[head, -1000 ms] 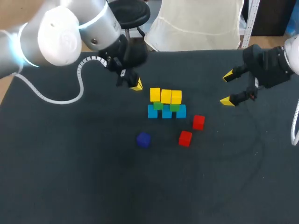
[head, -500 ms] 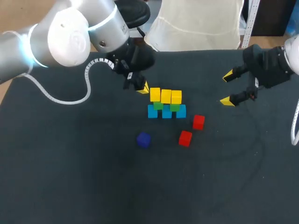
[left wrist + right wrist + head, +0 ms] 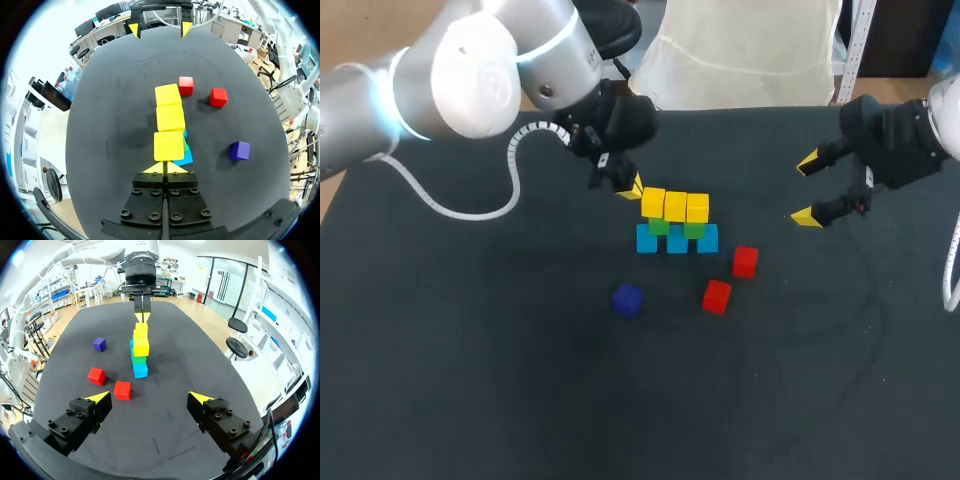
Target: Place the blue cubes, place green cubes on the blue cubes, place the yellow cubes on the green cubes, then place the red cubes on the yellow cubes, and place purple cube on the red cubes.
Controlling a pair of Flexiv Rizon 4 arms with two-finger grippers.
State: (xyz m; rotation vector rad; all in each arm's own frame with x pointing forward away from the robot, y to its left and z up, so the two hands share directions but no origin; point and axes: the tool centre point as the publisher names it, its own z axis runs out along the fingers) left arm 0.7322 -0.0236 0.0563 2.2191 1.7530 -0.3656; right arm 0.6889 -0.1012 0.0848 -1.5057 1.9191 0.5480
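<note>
In the left wrist view, the yellow cubes (image 3: 169,117) directly ahead of the left gripper (image 3: 164,167) cover the layers beneath. Only slivers of a green cube (image 3: 185,145) and a blue cube (image 3: 183,159) show. In the head view, the right arm (image 3: 950,120) is cut off.

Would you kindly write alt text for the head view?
A stack of blue cubes, green cubes and yellow cubes stands on the table, with the shut left gripper beside its yellow row. Two red cubes and a purple cube lie loose nearby; the right gripper is open.
</note>
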